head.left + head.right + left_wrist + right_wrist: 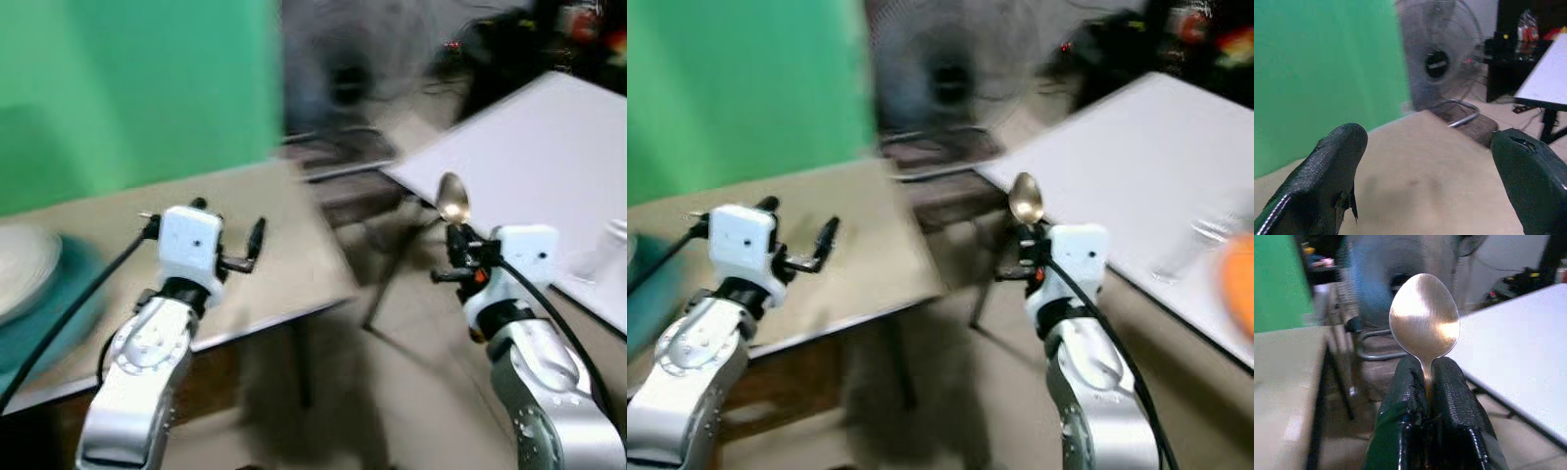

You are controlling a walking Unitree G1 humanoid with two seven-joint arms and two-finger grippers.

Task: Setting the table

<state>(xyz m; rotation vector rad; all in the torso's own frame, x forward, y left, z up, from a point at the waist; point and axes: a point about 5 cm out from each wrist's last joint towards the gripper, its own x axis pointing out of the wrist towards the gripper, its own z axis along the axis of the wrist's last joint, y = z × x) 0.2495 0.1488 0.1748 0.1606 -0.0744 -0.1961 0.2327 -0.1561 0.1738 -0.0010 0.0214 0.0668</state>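
Note:
My right gripper (456,235) is shut on a metal spoon (453,199) whose bowl stands upright above the fingers (1449,382); it hovers over the gap between the two tables. The spoon (1424,318) fills the middle of the right wrist view. My left gripper (230,235) is open with nothing between its fingers (1327,166), held over the beige table (274,255). A pale plate (20,269) on a teal mat (69,304) lies at the far left of that table. The head views are blurred.
A white table (529,147) stretches to the right, with a whitish cup (612,250) and an orange thing (1239,284) near its edge. A standing fan (1437,63) is behind the gap. A green wall (127,88) backs the beige table. Dark clutter sits at far right.

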